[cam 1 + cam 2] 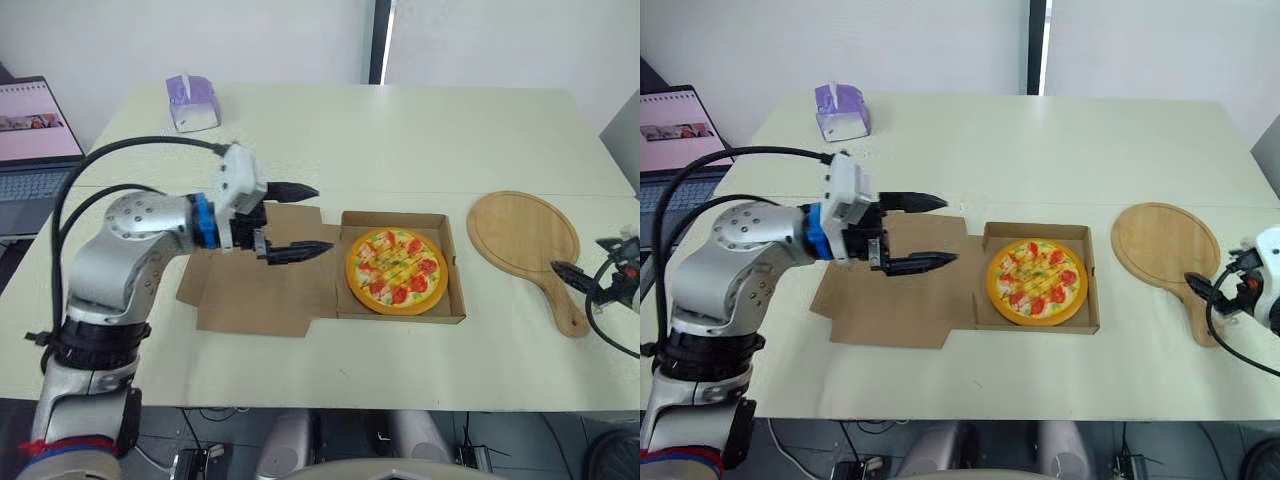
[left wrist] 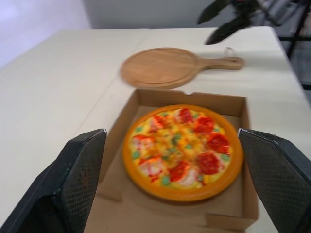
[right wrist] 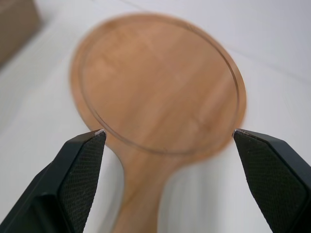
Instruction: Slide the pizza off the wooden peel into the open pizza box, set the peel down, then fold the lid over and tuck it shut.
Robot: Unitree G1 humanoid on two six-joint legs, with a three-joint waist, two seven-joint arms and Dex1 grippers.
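Lid (image 1: 255,300): plain brown corrugated card with side flaps, lying open and flat on the table (image 1: 400,150). It is hinged to the left wall of the box base (image 1: 400,317). The hinge line runs front to back, so your fold goes rightward over it.

Left gripper (image 1: 325,218): hovers well above the hinge end of the lid. The black fingers are spread wide and empty, tips pointing right at the pizza. It is your nearer arm. Note that the lid's free edge lies back on the wrist side, not ahead of the tips.

Pizza (image 1: 396,270): a round, glossy disc with an orange rim and red and green toppings, seated flat inside the base.

Peel (image 1: 520,235): pale wood with a round grooved blade, bare, lying on the table to the right of the box and apart from it. Its handle (image 1: 570,310) points toward the robot.

Right gripper (image 3: 168,131): just beside that handle, fingers wide and holding nothing, well apart from the lid
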